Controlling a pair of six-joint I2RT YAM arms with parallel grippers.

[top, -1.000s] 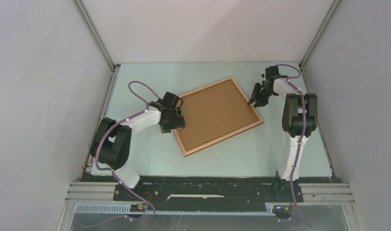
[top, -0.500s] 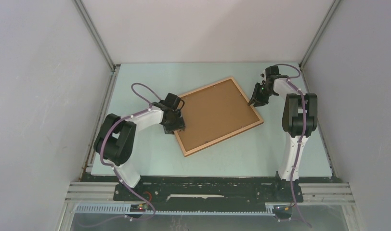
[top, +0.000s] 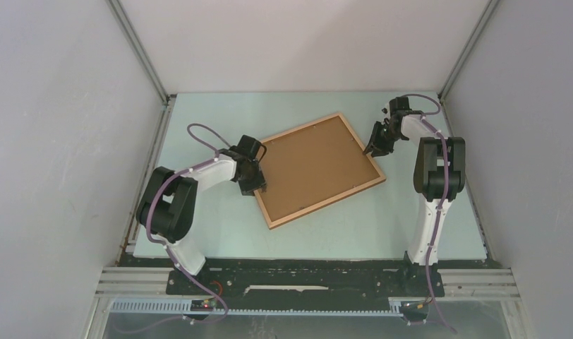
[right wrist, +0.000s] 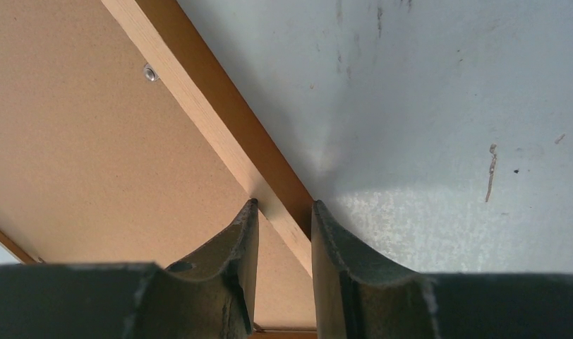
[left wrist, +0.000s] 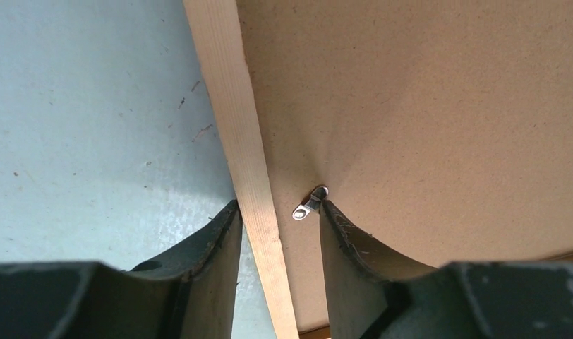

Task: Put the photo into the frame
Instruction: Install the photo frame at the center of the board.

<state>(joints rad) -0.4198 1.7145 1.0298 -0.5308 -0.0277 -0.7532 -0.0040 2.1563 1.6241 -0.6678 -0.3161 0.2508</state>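
the fingers (left wrist: 214, 244) of the left gripper (left wrist: 278, 210) stand partly apart, astride the frame (top: 329, 203) about midway along its left-hand rail. the outer finger is on the table side with its tip against the rail's outer edge. the inner one is over the brown backing board (top: 315, 169), clear of the rail, its tip just beside a small metal turn clip (left wrist: 308, 205). nothing is pinched there: a strip of board shows between the rail and the inner finger.

the right gripper (right wrist: 284, 208) has its fingers (right wrist: 231, 244) closed on the frame's right-hand rail, also about midway along. one pad is on the board side and the other is against the darker orange outer face, and the wood fills the gap between them. farther along, a small round metal stud (right wrist: 150, 73) sits in the board just inside that rail.

from above, the frame lies flat and face down on the pale green table (top: 220, 233). it is turned askew near the middle, between the two grippers, with the backing board seated inside its rails. the board hides whatever lies under it. both arms reach in from the near edge, the left one low and bent, the right one standing taller. beyond the frame, grey walls (top: 305, 42) close off the far side and both flanks.
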